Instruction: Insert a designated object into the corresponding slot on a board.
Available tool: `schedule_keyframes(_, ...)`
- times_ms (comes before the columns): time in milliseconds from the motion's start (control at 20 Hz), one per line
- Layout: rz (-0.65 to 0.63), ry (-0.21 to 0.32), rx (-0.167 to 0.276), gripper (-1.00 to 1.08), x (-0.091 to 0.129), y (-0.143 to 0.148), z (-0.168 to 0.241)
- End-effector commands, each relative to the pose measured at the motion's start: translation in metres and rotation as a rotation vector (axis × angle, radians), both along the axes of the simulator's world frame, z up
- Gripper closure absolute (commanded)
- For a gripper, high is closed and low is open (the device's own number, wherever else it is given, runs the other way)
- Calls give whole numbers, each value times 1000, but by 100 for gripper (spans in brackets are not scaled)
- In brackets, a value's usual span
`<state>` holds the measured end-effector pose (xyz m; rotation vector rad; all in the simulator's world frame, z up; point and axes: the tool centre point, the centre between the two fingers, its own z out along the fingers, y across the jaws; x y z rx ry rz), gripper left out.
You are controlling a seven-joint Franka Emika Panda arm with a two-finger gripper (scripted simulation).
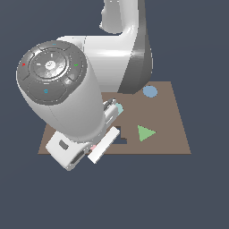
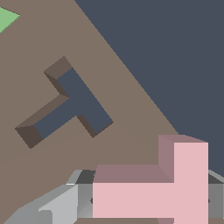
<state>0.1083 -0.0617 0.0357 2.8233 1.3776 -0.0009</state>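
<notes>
Currently: end effector [image 2: 148,205] closed on pink T [image 2: 151,192], held above board [image 2: 26,57], apart from T slot [image 2: 72,103].

Pretty standard glossy white Panda arm [image 1: 76,103] with chunky rounded links, dark grey joint bands, a grey round end cap [image 1: 50,71] with tiny red, green and blue dots.
</notes>
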Motion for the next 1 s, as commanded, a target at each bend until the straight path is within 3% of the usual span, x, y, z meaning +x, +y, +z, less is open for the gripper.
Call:
schedule_keyframes(0,93,-1,0,108,1,11,1)
schedule_keyframes(500,445,-1,0,108,-8,53,4)
schedule_keyframes(950,613,-1,0,108,-18,70,5)
